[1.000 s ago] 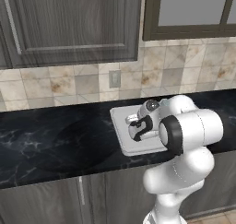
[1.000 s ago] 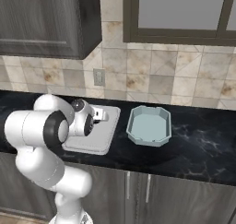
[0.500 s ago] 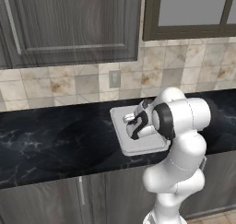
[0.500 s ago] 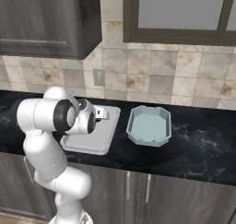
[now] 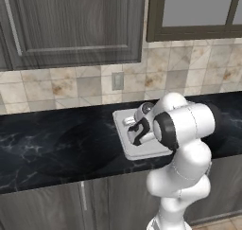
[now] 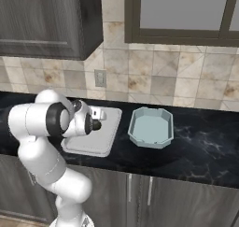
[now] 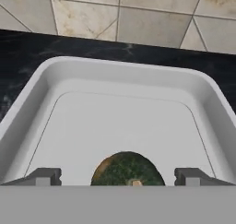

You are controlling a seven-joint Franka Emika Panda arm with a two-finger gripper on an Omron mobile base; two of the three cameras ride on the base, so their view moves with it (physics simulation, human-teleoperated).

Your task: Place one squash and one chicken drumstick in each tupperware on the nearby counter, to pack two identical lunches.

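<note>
The white rectangular tupperware [image 7: 120, 80] lies on the black counter [image 5: 56, 144] against the tiled wall. A dark green squash [image 7: 126, 170] sits low in it, between my fingertips [image 7: 44, 176] with a gap on each side. My gripper [image 7: 120, 177] is open and points into the container. In the base views the gripper [image 5: 130, 122] [image 6: 100, 113] hovers over the white tupperware [image 5: 142, 151] [image 6: 100, 137]. The pale-blue octagonal tupperware [image 6: 150, 128] stands just right of it and holds nothing.
Tiled backsplash with a wall outlet [image 5: 117, 81] runs behind the counter. Dark upper cabinets [image 5: 75, 25] hang above, and a window [image 6: 186, 11] sits over the right stretch. Dark grey cabinet doors [image 6: 140, 202] sit below the counter edge.
The arm's elbow has swung in and the hand has shifted slightly left over the white tupperware. Both containers have stayed put.
</note>
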